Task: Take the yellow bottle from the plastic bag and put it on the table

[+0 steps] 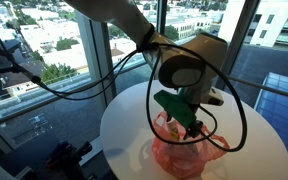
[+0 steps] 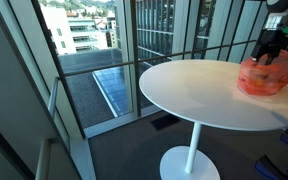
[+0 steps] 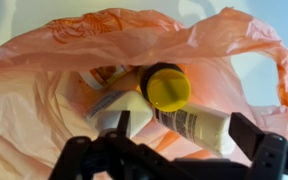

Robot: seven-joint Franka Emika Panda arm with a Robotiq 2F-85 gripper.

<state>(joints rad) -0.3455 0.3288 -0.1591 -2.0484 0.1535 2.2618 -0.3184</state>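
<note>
A translucent orange-pink plastic bag [image 3: 74, 60] sits on the round white table [image 1: 124, 130]; it shows in both exterior views [image 1: 184, 158] [image 2: 264, 78]. Inside it, in the wrist view, I see a bottle with a round yellow cap [image 3: 167, 87], end-on, so its body is mostly hidden. A white labelled tube [image 3: 199, 125] lies next to it. My gripper [image 3: 184, 130] is open just above the bag's mouth. Its dark fingers straddle the white tube just below the yellow cap and touch nothing. In the exterior views the gripper [image 1: 189, 122] [image 2: 271, 50] hangs at the bag's top.
The table [image 2: 194, 95] stands on a single pedestal beside floor-to-ceiling windows with a railing. Black cables [image 1: 44, 80] loop from the arm across the window side. Another white item [image 3: 119, 108] lies in the bag by my left finger.
</note>
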